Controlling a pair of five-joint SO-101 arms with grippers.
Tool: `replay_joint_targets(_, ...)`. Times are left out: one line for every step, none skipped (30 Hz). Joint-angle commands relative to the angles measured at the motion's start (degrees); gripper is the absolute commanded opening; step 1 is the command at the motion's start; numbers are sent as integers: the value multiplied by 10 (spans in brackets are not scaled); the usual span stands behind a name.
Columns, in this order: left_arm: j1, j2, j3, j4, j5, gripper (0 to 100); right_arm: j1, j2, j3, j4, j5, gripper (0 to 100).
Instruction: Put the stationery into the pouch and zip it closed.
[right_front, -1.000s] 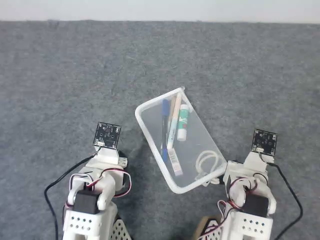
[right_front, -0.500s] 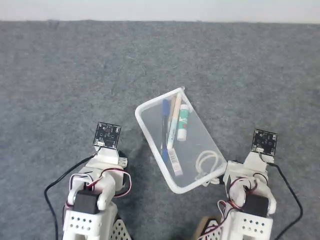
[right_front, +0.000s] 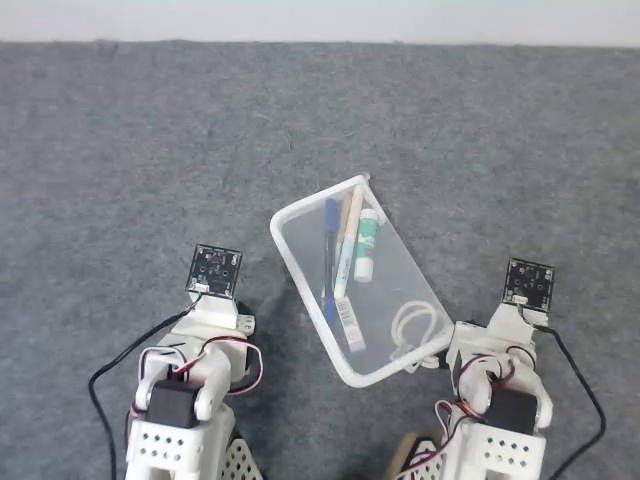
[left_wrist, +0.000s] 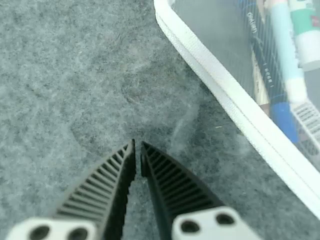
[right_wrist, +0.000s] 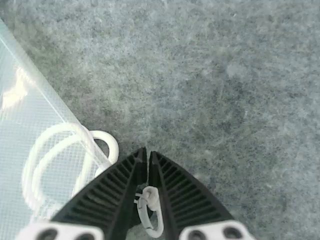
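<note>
A clear pouch (right_front: 303, 292) with a white zipper edge lies slantwise between the two arms. Inside it are a blue pen (right_front: 329, 255), a pale pen beside it and a white and green tube (right_front: 366, 245); a white cord loop (right_front: 418, 325) lies partly under the pouch. My left gripper (left_wrist: 138, 145) is shut and empty, low over the carpet just beside the pouch's zipper edge (left_wrist: 225, 100). My right gripper (right_wrist: 148, 151) is shut at the pouch's near corner (right_wrist: 30, 115), by the cord loop (right_wrist: 55, 150). A small white ring (right_wrist: 150, 210) shows in the gap between its fingers; I cannot tell if it is held.
Grey carpet (right_front: 150, 150) covers the whole table. The left arm (right_front: 200, 370) and right arm (right_front: 500, 370) sit folded back at the near edge, with the pouch between them. A pale wall strip runs along the far edge.
</note>
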Motion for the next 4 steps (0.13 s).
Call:
replay_joint_targets(-2, -9, -8, 3, -4, 13, -6, 1, 12, 13, -6, 7)
replay_joint_targets(-2, -9, -8, 3, -4, 13, -6, 1, 12, 13, -6, 7)
replay_joint_targets(-2, -9, -8, 3, -4, 13, -6, 1, 12, 13, -6, 7)
replay_joint_targets(-2, -9, -8, 3, -4, 13, -6, 1, 12, 13, -6, 7)
